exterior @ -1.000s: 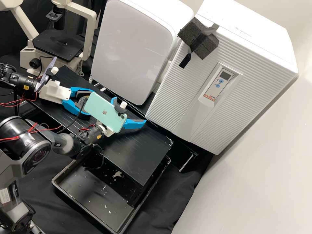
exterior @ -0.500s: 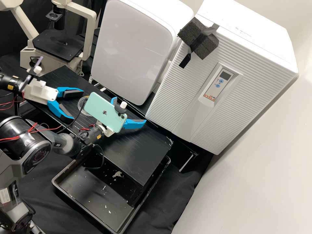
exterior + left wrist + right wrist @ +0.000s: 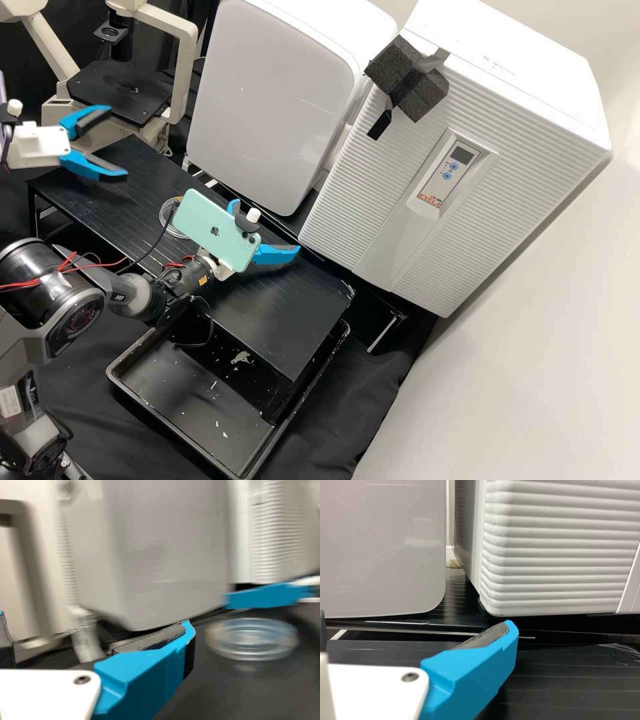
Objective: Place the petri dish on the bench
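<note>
Nearest, short of the petri dish (image 3: 165, 215), the black tray (image 3: 200, 413) sits beyond the table's (image 3: 287, 307) near edge; a hard shove that way could, in judgement, tip the dish into it. Closer to the dish, the right claw (image 3: 267, 225) is spread, and its arm bears a pale green smartphone (image 3: 215, 230) that partly hides the dish from the high view. A thin cable (image 3: 150, 252) crosses close to the dish; drawing this arm back could snag the rim or drag the dish along. The petri dish lies flat on the table, held by neither claw, so placement appears complete. Well apart from the dish, towards the microscope (image 3: 187, 67), the left claw (image 3: 118, 143) is spread and empty; a low return sweep might knock the dish.
</note>
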`<state>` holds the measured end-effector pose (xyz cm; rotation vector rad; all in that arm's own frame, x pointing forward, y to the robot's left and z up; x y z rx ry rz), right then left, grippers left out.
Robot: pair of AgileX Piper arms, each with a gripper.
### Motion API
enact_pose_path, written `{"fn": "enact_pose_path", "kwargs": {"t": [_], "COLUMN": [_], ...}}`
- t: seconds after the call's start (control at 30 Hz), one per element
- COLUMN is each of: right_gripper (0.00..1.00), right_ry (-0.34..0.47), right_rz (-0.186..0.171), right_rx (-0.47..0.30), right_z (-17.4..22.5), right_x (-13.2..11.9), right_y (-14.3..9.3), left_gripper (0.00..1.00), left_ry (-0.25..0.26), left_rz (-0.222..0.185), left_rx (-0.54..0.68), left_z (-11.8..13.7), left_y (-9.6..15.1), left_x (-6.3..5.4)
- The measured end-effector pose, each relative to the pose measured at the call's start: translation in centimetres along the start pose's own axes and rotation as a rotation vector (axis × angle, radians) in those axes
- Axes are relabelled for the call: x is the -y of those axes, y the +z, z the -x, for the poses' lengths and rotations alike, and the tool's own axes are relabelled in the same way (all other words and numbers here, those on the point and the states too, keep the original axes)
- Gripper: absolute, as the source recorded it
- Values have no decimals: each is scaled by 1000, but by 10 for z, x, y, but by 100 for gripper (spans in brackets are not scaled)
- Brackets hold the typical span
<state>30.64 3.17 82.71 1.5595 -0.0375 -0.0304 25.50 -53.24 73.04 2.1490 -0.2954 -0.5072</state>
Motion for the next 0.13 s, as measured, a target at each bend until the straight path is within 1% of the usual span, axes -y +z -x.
{"fn": "enact_pose_path", "kwargs": {"t": [0.07,0.13], "right_gripper": [100,100], "right_ry": [0,0], "right_rz": [0,0], "right_rx": [0,0], "right_z": [0,0], "right_x": [0,0], "right_y": [0,0], "left_gripper": [100,100], "left_ry": [-6,-9], "left_rz": [8,20], "left_rx": [-68,-110], "left_z": [4,7], "left_y": [-7,-13], "left_x": [3,4]}}
